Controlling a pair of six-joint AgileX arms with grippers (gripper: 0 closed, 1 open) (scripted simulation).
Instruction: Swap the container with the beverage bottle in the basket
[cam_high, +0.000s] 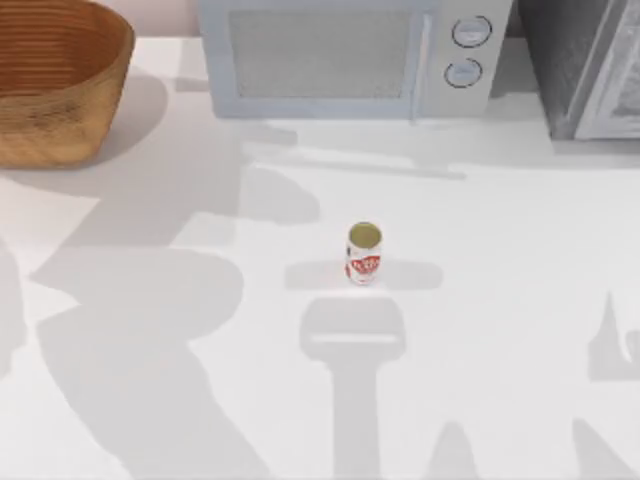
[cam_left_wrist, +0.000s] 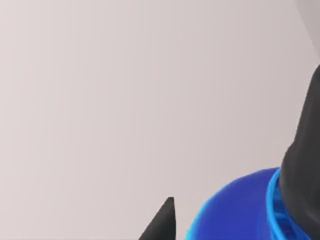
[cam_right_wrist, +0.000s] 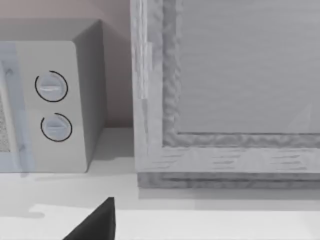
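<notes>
The small white red-labelled beverage bottle (cam_high: 364, 253) is standing upright mid-table on the white tabletop (cam_high: 500, 330), well apart from the woven wicker basket (cam_high: 55, 80) at the far left; the left gripper's black fingers (cam_left_wrist: 162, 222) are pinching a blue container (cam_left_wrist: 235, 210); I cannot tell the right gripper's state.

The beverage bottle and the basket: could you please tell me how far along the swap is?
Possibly done: the left hand holds a blue container, perhaps the one for the basket. In hand: nothing is moving the beverage bottle, which stands upright mid-table in front of the microwave. Left: the blue container still has to go into the basket at the far left corner.
</notes>
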